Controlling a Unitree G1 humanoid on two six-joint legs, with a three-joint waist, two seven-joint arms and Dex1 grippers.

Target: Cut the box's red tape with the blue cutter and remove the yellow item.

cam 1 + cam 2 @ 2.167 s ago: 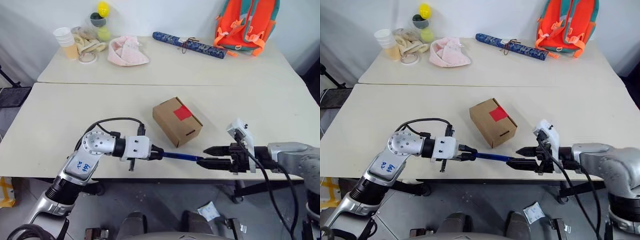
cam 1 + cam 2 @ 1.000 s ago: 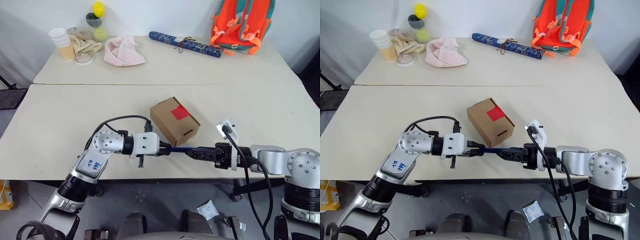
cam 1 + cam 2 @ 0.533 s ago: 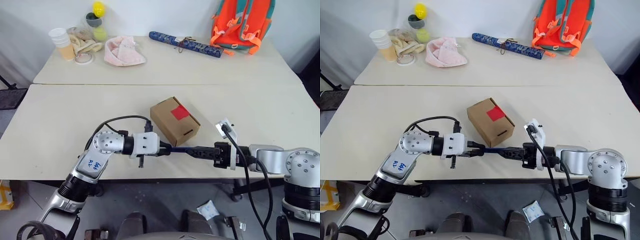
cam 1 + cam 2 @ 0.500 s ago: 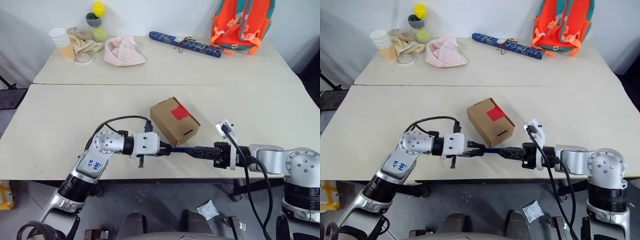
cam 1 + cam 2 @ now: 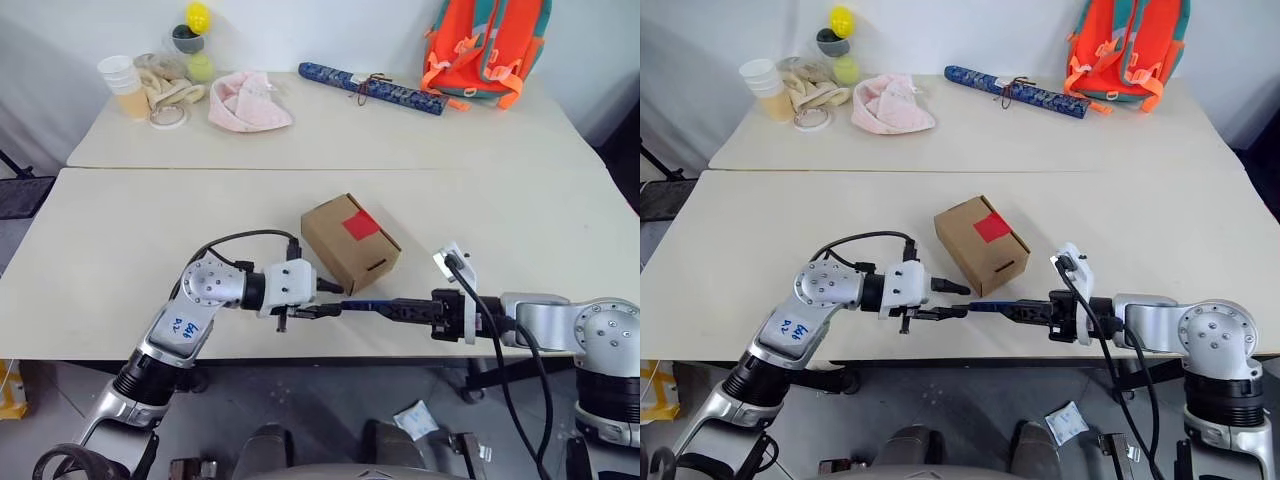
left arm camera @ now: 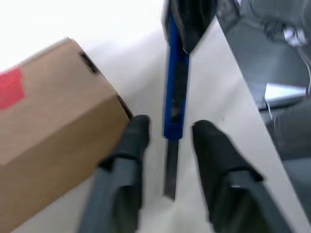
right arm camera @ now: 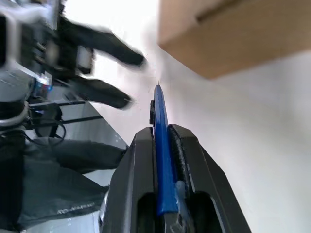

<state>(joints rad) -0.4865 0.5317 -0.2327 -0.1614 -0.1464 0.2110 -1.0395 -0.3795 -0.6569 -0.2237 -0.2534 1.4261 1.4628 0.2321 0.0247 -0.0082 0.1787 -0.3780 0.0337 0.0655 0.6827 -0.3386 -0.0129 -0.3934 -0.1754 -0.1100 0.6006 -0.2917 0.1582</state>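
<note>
Near the front edge of the table [image 5: 120, 230], the blue cutter [image 5: 365, 305] is held level by the right gripper [image 5: 400, 308], whose black fingers are clamped along its body; its blade end points toward the left gripper [image 5: 325, 299]. A second ago both grippers were closed on the cutter. Now the left gripper's fingers [image 6: 131, 145] have been parted, and the cutter's tip is seen between them without touching either. The handover can therefore be judged complete: the cutter has been passed to the right arm, and cutting has not yet begun.

Just behind the cutter, the box [image 5: 350, 243] sits closed on the table, with the red tape [image 5: 362, 225] unbroken on its top face. The yellow item is presumably still shut inside.

On the far table, cups [image 5: 120, 82], a pink cloth [image 5: 248, 100], a long blue roll [image 5: 372, 88] and an orange backpack [image 5: 485, 45] are left untouched.
</note>
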